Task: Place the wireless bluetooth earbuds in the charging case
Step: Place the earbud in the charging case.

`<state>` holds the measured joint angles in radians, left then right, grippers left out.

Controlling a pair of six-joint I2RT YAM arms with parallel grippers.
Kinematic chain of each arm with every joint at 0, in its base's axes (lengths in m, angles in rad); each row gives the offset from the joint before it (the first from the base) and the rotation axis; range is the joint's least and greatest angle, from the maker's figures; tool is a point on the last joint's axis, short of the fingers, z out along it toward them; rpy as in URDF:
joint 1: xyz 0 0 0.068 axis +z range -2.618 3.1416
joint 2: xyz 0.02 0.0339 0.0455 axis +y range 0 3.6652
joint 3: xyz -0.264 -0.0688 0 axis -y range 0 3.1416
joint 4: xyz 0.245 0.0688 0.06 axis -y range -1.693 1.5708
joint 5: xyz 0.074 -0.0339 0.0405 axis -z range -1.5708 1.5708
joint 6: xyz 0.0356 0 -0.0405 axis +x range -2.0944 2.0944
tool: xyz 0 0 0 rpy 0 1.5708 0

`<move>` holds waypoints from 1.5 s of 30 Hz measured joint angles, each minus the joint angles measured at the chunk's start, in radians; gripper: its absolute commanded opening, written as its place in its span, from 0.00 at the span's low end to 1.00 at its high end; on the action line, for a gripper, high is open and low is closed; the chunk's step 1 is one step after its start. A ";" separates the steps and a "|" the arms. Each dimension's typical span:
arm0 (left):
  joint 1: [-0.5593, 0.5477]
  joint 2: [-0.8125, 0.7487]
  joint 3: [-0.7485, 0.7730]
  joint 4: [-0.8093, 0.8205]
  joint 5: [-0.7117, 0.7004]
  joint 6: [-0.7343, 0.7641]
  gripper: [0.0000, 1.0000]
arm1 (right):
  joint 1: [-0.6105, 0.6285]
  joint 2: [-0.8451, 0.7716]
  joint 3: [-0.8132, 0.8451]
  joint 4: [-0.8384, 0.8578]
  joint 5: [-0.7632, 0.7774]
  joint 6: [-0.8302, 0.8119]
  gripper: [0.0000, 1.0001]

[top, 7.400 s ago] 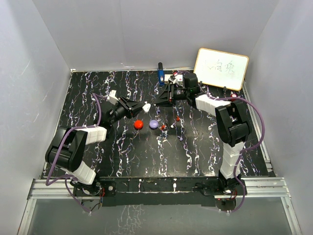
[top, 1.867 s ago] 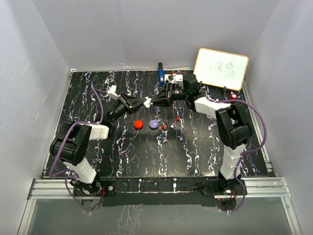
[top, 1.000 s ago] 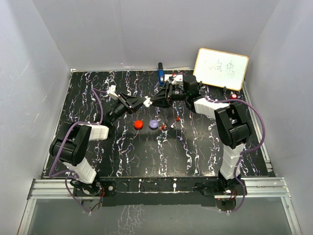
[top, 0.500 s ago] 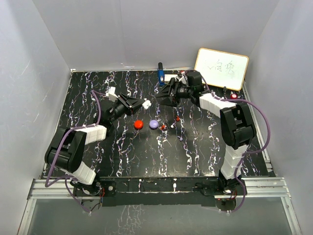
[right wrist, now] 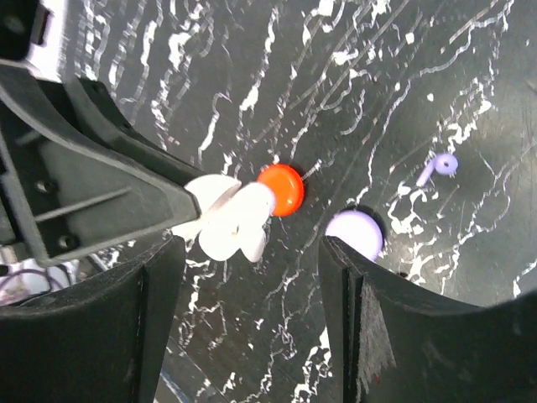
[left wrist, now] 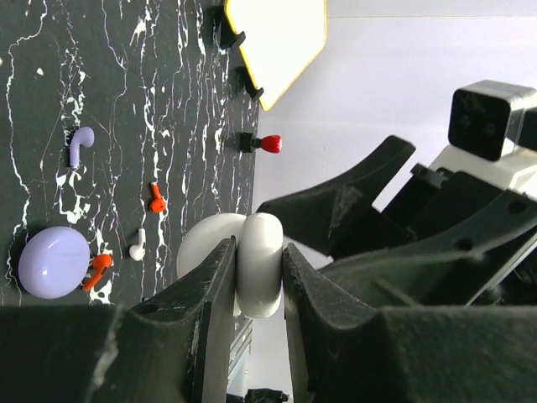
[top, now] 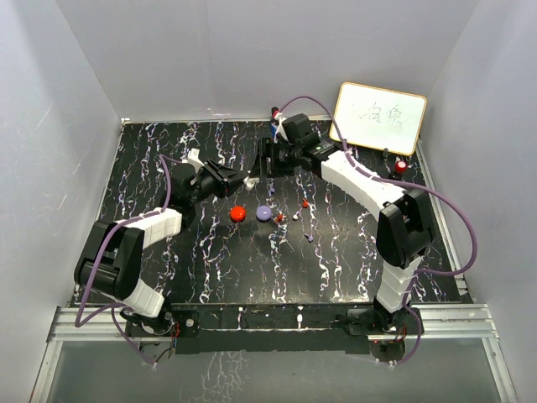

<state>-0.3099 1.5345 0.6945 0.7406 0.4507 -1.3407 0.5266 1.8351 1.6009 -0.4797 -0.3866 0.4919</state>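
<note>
My left gripper (left wrist: 258,290) is shut on the white charging case (left wrist: 258,264), whose lid stands open; from above the case (top: 249,180) hangs over the table's middle-left. My right gripper (top: 267,161) is open just behind the case, touching nothing. In the right wrist view the case (right wrist: 231,218) sits ahead of the open right gripper (right wrist: 252,327). The earbuds lie loose on the table: two red ones (top: 279,217) (top: 304,203), a white one (top: 296,216) and two purple ones (top: 310,238). The left wrist view shows a purple earbud (left wrist: 80,144), red ones (left wrist: 156,197) (left wrist: 97,267) and the white one (left wrist: 138,245).
A red puck (top: 237,213) and a purple puck (top: 264,213) rest beside the earbuds. A whiteboard (top: 379,117) leans at the back right, with a red-capped object (top: 400,166) below it. Grey walls close in the black marbled table (top: 210,269).
My right gripper has opened and moved slightly closer to the case, its wrist swinging left toward the back wall. The left gripper still holds the case, shifted slightly.
</note>
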 measured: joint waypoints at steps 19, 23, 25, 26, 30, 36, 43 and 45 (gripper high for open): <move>0.000 0.014 0.000 0.018 0.004 -0.014 0.00 | 0.043 -0.029 0.000 -0.132 0.178 -0.101 0.59; 0.000 0.014 0.000 0.020 0.005 -0.014 0.00 | 0.043 -0.029 0.000 -0.141 0.178 -0.102 0.59; 0.000 0.014 0.000 0.021 0.005 -0.014 0.00 | 0.048 -0.029 0.000 -0.147 0.177 -0.102 0.59; 0.000 0.014 0.000 0.021 0.005 -0.014 0.00 | 0.048 -0.029 0.000 -0.148 0.177 -0.102 0.59; 0.000 0.014 0.000 0.021 0.005 -0.014 0.00 | 0.055 -0.029 0.000 -0.149 0.175 -0.102 0.58; 0.000 0.014 0.000 0.021 0.006 -0.014 0.00 | 0.066 -0.029 0.000 -0.149 0.174 -0.101 0.58; 0.000 0.014 0.000 0.021 0.009 -0.014 0.00 | 0.070 -0.029 0.000 -0.149 0.175 -0.101 0.57; 0.000 0.014 0.000 0.021 0.010 -0.014 0.00 | 0.070 -0.029 0.000 -0.149 0.179 -0.102 0.57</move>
<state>-0.3099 1.5490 0.6945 0.7616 0.4606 -1.3544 0.5964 1.8061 1.6009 -0.6285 -0.2081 0.3901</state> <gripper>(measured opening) 0.242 0.575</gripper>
